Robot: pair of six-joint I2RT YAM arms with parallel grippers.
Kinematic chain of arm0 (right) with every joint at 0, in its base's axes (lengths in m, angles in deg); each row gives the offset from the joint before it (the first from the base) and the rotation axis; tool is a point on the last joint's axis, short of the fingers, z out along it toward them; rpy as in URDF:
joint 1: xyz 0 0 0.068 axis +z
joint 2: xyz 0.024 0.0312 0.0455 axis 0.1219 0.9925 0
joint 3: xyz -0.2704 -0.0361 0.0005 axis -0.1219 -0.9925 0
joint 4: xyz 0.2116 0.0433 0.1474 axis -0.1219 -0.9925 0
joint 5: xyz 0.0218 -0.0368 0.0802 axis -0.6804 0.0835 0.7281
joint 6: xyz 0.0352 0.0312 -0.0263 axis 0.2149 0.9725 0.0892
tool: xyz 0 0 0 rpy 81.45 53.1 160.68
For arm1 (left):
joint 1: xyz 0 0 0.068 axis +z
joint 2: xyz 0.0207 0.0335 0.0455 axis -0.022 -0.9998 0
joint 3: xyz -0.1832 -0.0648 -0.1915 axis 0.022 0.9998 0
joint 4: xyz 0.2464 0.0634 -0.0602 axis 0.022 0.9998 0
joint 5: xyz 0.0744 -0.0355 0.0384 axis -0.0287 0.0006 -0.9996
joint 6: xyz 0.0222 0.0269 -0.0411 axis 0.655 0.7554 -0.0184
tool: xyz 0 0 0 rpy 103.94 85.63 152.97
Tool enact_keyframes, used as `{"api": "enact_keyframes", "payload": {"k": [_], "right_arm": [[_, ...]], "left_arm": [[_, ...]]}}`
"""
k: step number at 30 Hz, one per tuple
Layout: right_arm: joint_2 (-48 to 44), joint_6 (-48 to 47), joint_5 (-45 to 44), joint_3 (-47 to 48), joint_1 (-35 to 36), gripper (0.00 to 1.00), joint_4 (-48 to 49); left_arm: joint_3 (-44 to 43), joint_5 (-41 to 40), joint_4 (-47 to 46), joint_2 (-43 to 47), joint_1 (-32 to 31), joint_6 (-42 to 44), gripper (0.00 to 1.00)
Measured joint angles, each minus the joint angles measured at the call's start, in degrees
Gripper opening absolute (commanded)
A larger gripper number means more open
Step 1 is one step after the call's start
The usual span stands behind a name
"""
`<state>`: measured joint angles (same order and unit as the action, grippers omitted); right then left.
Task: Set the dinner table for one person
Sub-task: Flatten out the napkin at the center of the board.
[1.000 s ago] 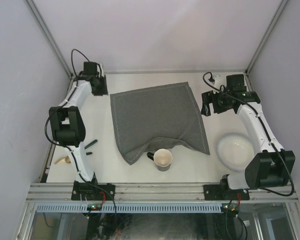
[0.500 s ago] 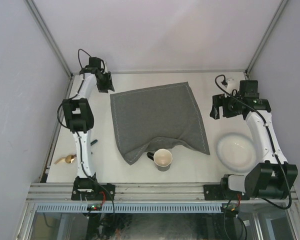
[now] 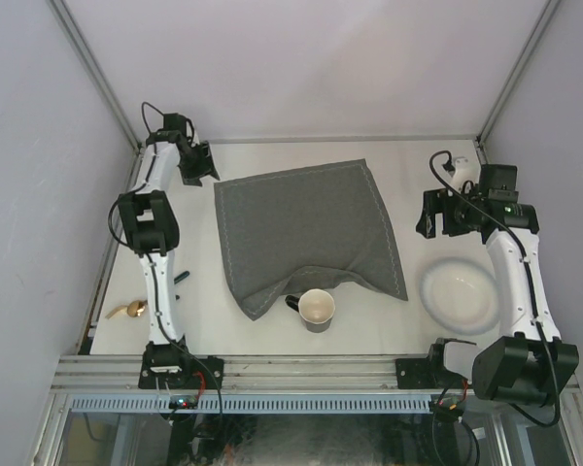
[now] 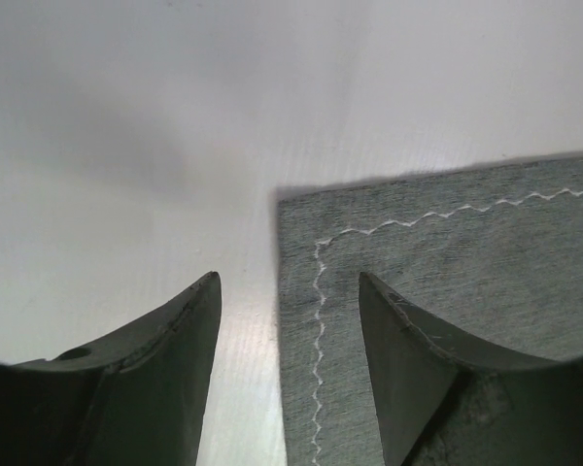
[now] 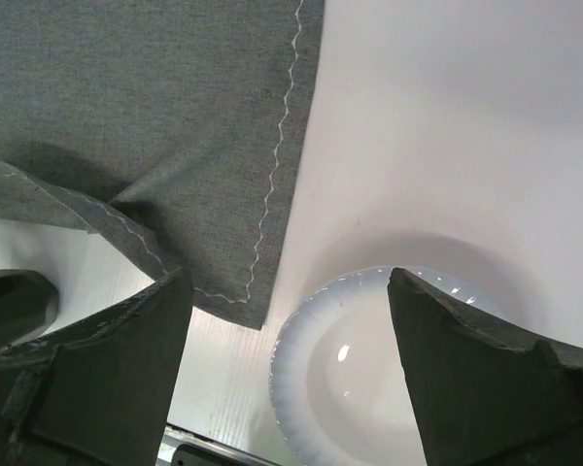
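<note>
The dinner table [image 3: 408, 160] is an off-white top. A square grey stitched mat [image 3: 306, 228] lies in its middle, its near edge folded under beside a dark cup [image 3: 317, 310]. My left gripper [image 3: 203, 166] is at the mat's far left corner, open. In the left wrist view the left gripper [image 4: 290, 291] straddles the edge of the mat [image 4: 447, 252], which lies flat. My right gripper [image 3: 435, 216] hangs open to the right of the mat. In the right wrist view the right gripper [image 5: 290, 282] is above a white plate [image 5: 369, 379] and the mat's corner [image 5: 175, 116].
The white plate [image 3: 459, 296] sits at the near right. A gold spoon [image 3: 128, 311] and a dark utensil [image 3: 180, 280] lie near the left arm's base. Aluminium rails [image 3: 311, 371] edge the table, and plain walls close in on three sides.
The left gripper's jaws have spread wider at the mat's far left corner. The right arm has swung to the right, away from the mat's edge, towards the plate.
</note>
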<state>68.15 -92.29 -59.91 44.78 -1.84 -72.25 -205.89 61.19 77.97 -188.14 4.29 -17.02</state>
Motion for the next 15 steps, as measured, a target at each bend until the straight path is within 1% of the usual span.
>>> {"api": "enact_keyframes", "payload": {"k": [7, 10, 12, 14, 15], "right_arm": [[-1.07, -0.20, 0.22, -0.92, -0.87, 0.81, -0.33], [-1.55, -0.24, 0.26, -0.94, -1.25, 0.81, -0.33], [-1.79, -0.24, 0.28, -0.94, -1.31, 0.81, -0.35], [-2.01, -0.24, 0.31, -0.94, -1.40, 0.81, -0.46], [-2.10, -0.24, 0.33, -0.94, -1.51, 0.81, -0.57]], "left_arm": [[-0.76, 3.43, 0.09, -1.95, -0.07, -1.20, 0.60], [-0.76, 3.89, 0.55, -2.73, -0.07, -1.44, 0.57], [-0.76, 3.93, 1.01, -3.17, -0.07, -1.44, 0.52], [-0.79, 3.93, 1.25, -3.58, -0.07, -1.49, 0.42], [-0.90, 3.96, 1.33, -3.69, -0.07, -1.60, 0.35]]}}
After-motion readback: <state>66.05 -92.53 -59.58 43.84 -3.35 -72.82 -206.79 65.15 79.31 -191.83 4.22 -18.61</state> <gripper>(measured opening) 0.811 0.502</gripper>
